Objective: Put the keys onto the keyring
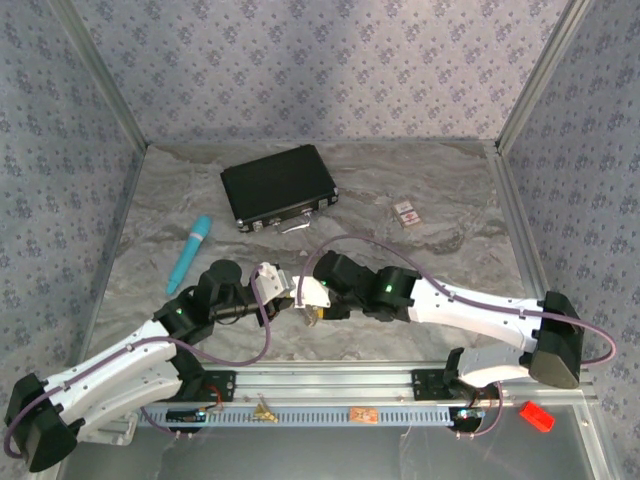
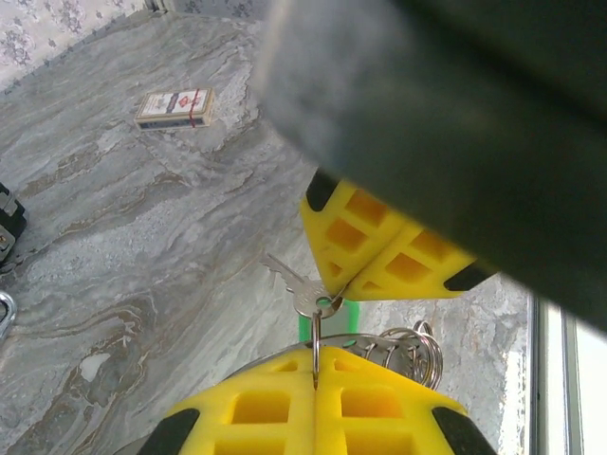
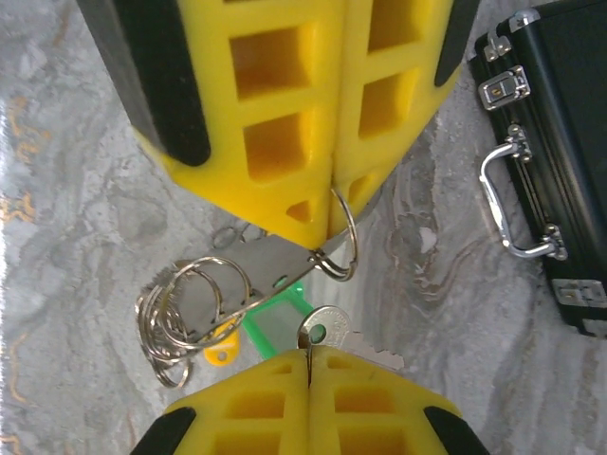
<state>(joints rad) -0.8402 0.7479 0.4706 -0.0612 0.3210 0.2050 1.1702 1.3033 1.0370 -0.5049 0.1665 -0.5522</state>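
Marble (image 1: pixel 450 170) | right claw (image 3: pixel 308 353) pinches key (image 3: pixel 318 332) — blade (image 3: pixel 375 356) half-hidden | left claw (image 2: pixel 316 354) pinches keyring (image 3: pixel 275 261)

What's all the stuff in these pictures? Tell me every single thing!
case: one, black with a silver handle, back of the table
stick: one, teal, left of the case
card: one, white and pink, right of the case
red block: one, red, near right corner
key: one, silver, pinched in the right tool
keyring: one bunch of silver rings, held by the left tool
green tag: one, under the rings
yellow tag: one, under the rings
table: one, grey marble
left tool: one, yellow, shut
right tool: one, yellow, shut
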